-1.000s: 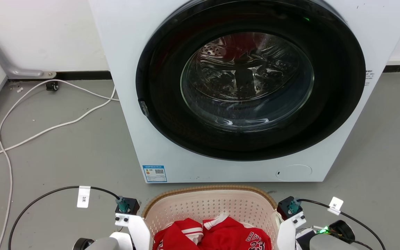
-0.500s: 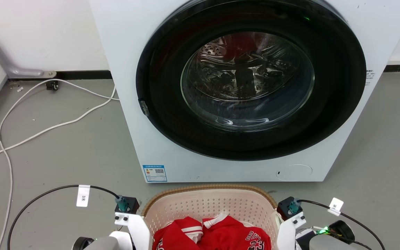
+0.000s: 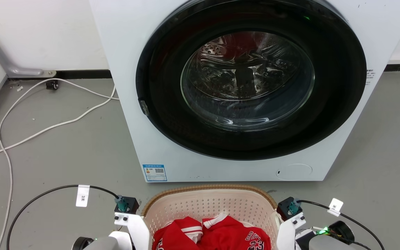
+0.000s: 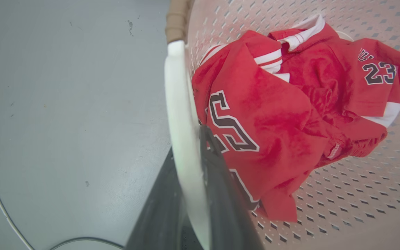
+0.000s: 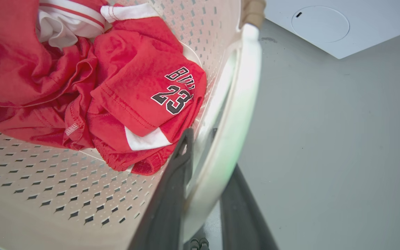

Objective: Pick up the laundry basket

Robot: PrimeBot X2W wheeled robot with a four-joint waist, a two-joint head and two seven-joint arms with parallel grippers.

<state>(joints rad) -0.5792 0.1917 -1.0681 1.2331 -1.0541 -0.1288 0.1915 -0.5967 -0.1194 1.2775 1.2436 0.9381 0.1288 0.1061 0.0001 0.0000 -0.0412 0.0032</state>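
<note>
Laundry basket (image 3: 207,206): holds red clothes (image 4: 273,114).
Left gripper (image 4: 189,152): clamped on left handle (image 4: 181,104).
Right gripper (image 5: 208,156): clamped on right handle (image 5: 236,104).
Lift: not yet started.

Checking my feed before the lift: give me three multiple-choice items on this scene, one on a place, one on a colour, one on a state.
1. The laundry basket sits: A in front of the washing machine, B on top of it, C inside its drum.
2. The jersey in it is: A blue, B red, C green.
3. The machine's door is: A swung open, B shut, C missing.
Answers: A, its rim lies just before the machine; B, red cloth numbered 23; B, the glass sits in its dark ring.
</note>
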